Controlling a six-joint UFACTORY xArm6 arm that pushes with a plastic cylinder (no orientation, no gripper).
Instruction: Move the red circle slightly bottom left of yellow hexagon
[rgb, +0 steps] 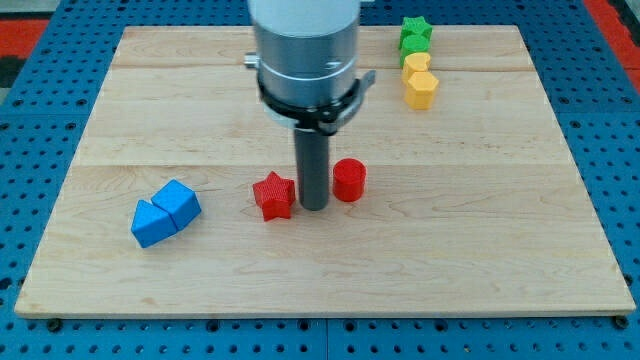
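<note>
The red circle stands near the middle of the wooden board. My tip rests on the board just left of it, touching or nearly touching its left side. A red star sits just left of my tip. The yellow hexagon lies at the view's top right, well above and right of the red circle. The rod and the arm's grey body hide the board above my tip.
A yellow block sits just above the hexagon, with a green block and a green star above that. Two blue blocks lie together at the view's left. The board's right edge borders a blue pegboard.
</note>
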